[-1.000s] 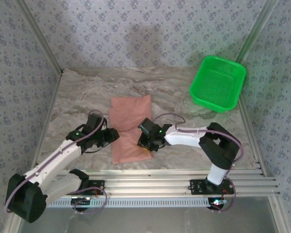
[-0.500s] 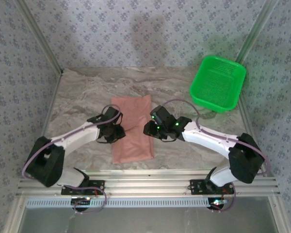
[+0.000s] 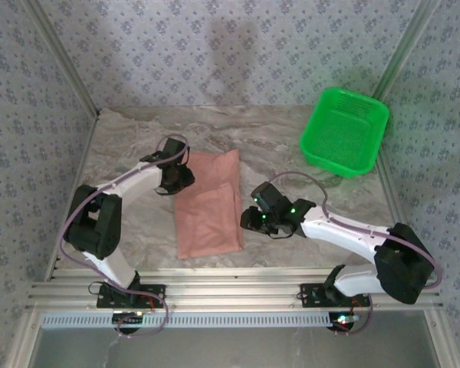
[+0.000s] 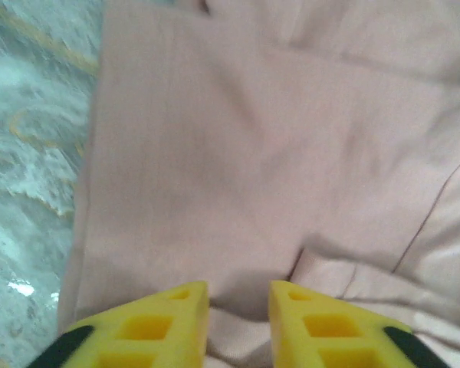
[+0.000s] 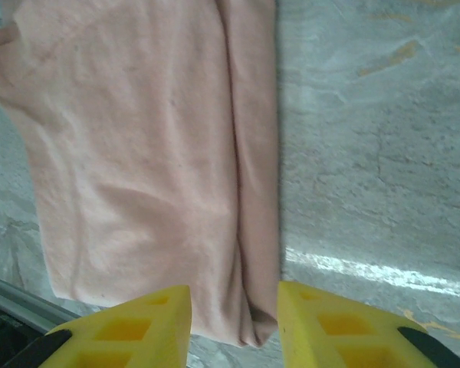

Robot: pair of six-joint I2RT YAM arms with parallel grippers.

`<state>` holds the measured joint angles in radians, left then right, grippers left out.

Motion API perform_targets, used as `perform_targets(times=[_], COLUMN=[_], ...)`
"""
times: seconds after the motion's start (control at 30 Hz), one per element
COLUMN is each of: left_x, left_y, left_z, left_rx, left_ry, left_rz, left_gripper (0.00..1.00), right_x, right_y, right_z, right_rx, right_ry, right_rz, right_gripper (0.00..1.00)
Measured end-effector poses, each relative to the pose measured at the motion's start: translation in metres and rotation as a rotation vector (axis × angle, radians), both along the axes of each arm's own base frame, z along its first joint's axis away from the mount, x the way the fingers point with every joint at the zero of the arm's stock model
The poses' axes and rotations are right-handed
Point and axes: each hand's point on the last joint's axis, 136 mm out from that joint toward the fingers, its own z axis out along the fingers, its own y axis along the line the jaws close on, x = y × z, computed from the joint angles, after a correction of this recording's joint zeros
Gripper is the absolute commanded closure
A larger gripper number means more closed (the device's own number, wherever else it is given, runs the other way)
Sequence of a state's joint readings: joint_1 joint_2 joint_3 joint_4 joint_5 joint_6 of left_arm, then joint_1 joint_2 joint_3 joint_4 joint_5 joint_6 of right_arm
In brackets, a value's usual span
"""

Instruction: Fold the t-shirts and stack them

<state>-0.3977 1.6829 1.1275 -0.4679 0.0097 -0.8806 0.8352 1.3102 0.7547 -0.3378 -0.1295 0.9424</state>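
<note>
- Arms both stand elsewhere than a second ago. The left gripper [image 3: 174, 182] was then at the near left edge of the t-shirt [image 3: 208, 211] and is now at its far left corner, its arm reaching far across the bench [image 3: 130, 142].
- Right gripper [image 3: 249, 221] was over the shirt's near right part a second ago. It has come off the cloth and sits just beside the right edge.
- Cloth looks much the same: a faint slanting edge crossed the strip's middle then, and still does.
- Left jaws stand slightly apart over a rumpled fold of the pink cloth. Right jaws are apart as well, holding nothing, with the shirt's right edge below the gap.
- Bench top is grey veined stone in look. The shirt lies flat at its middle, folded into a long strip running from near to far.
- Basket [image 3: 345, 130], bright green, sits at the far right corner, well apart from the shirt.
- Walls [image 3: 215, 46] with a small floral pattern close the bench on three sides, and aluminium rails [image 3: 238, 280] run along the near edge by the arm bases.
- Left wrist view is soft, and the fingers' lower parts are cut off at its bottom edge.
- From above, both pairs of fingers are tucked under the wrists, so contact with the cloth cannot be told there.
- Dark strip in the lower left corner of the right wrist view is too cut off to name.
</note>
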Motion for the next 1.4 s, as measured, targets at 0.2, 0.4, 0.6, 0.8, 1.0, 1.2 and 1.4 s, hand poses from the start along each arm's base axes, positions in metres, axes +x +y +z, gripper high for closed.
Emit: perform_targets(times=[0.2,0.4,0.6,0.8,1.0,1.2,1.4], left_x=[-0.009,-0.098,-0.187,-0.239,-0.247,-0.245,-0.247], left_y=[0.001,0.01,0.014,0.015,0.002,-0.001,0.002], left_z=[0.041,0.072,0.031,-0.019,-0.038,-0.05,-0.059], left_rx=[-0.076,-0.217,-0.262,-0.258,-0.266,-0.292,-0.27], left_ry=[-0.086,-0.114,0.065,0.234,0.291,0.287,0.312], left_rz=[-0.006,-0.043,-0.07,-0.068,-0.082,-0.05,-0.029], left_gripper=[0.37,0.3,0.31,0.33,0.4,0.49,0.64], right_x=[-0.014,-0.032,-0.051,-0.055,-0.054,-0.054,-0.053], right_y=[-0.006,0.01,0.031,0.038,0.039,0.04,0.04], right_z=[-0.015,-0.027,-0.049,-0.056,-0.057,-0.059,-0.06], right_rx=[-0.003,0.042,0.047,0.04,0.028,0.017,0.006], right_ry=[0.073,0.158,0.253,0.284,0.295,0.306,0.315], right_rz=[-0.005,0.07,0.151,0.172,0.172,0.17,0.168], right_gripper=[0.45,0.39,0.39,0.41,0.43,0.46,0.54])
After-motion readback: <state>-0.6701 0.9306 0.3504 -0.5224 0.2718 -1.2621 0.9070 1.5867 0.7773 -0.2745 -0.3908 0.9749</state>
